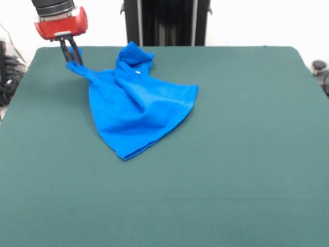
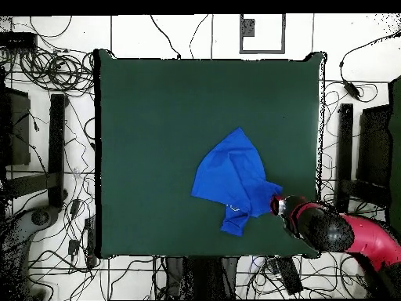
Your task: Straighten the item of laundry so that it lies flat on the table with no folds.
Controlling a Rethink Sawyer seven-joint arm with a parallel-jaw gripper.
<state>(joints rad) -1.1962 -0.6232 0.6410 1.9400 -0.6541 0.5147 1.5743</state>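
The bright blue T-shirt [image 1: 136, 105] lies crumpled and folded on the dark green table [image 1: 231, 154], in its far left part in the front view. One corner of it is drawn out to a point towards the far left edge. My gripper [image 1: 73, 60] is shut on that corner, well above the table. In the overhead view the T-shirt [image 2: 231, 176] lies at the lower right of the table [image 2: 157, 117], and my gripper [image 2: 276, 204] sits at its right tip, under the red arm head.
The red and black arm [image 2: 337, 229] reaches in over the table's lower right edge in the overhead view. Cables and black stands [image 2: 56, 141] lie on the floor around the table. The robot's black pedestal [image 1: 167, 23] stands behind the far edge.
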